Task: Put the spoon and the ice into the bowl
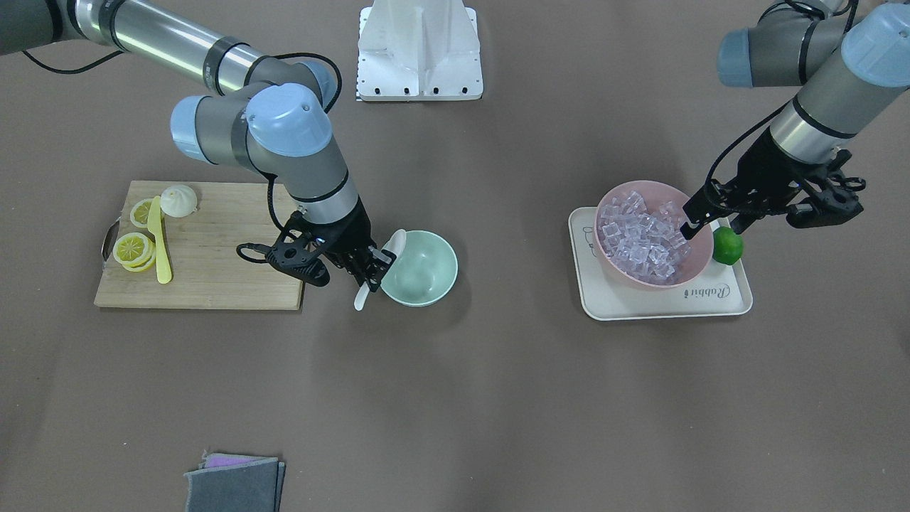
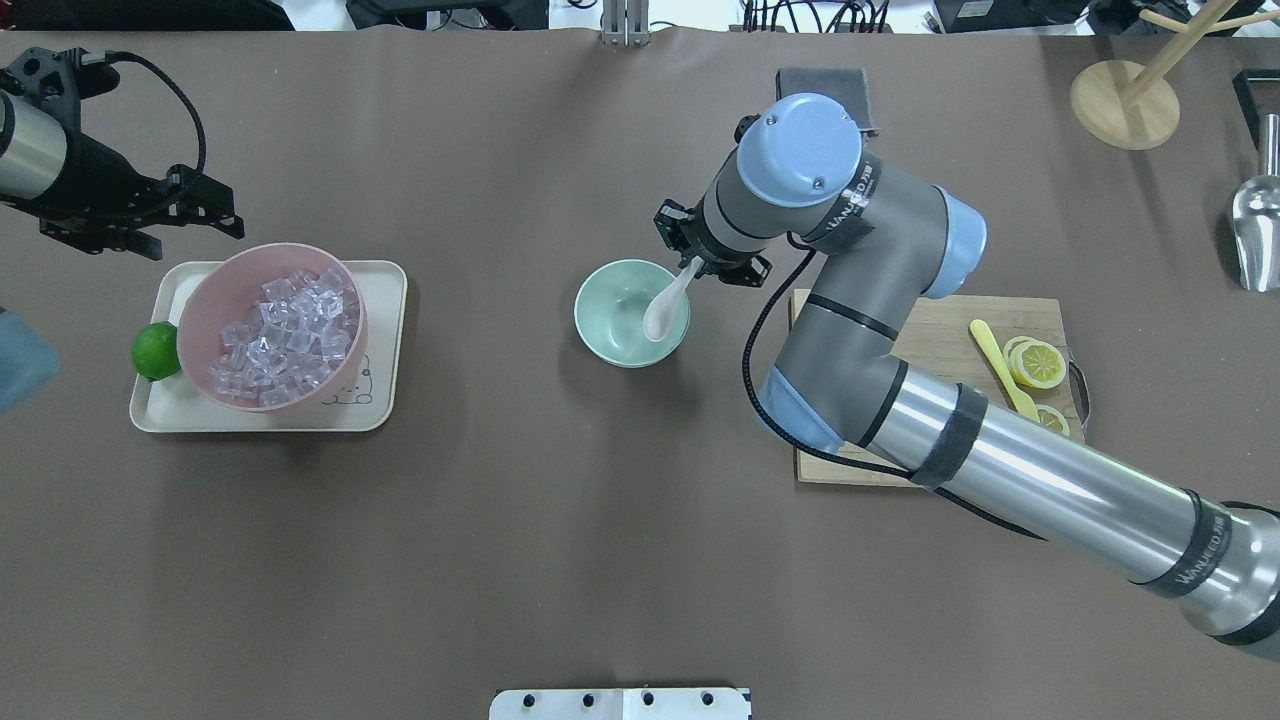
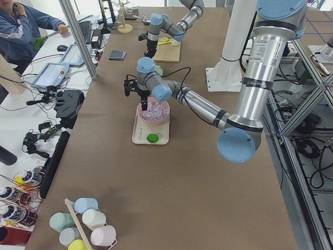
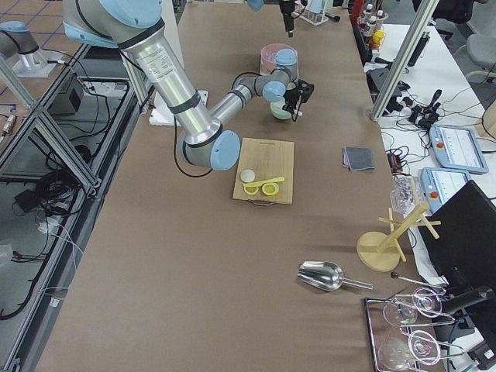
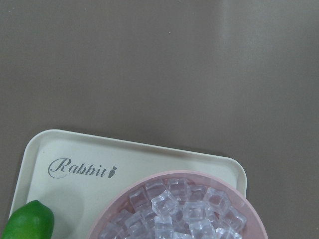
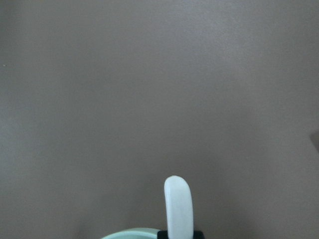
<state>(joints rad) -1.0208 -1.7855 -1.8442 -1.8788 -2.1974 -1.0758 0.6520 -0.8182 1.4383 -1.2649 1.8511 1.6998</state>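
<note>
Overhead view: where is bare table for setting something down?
Free: the brown stretch between the cream rectangular tray and the round mint-green bowl. Crowded: the wooden cutting board, with lemon slices and yellow plastic knife.

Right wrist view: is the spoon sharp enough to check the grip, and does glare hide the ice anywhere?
Right wrist view: the spoon handle looks soft-edged and runs off the bottom edge, so the grip barely shows. Left wrist view: sharp, the ice cubes read separately, no glare. Front-facing view: even light, small highlights on the ice, soft shadow beside the bowl.
</note>
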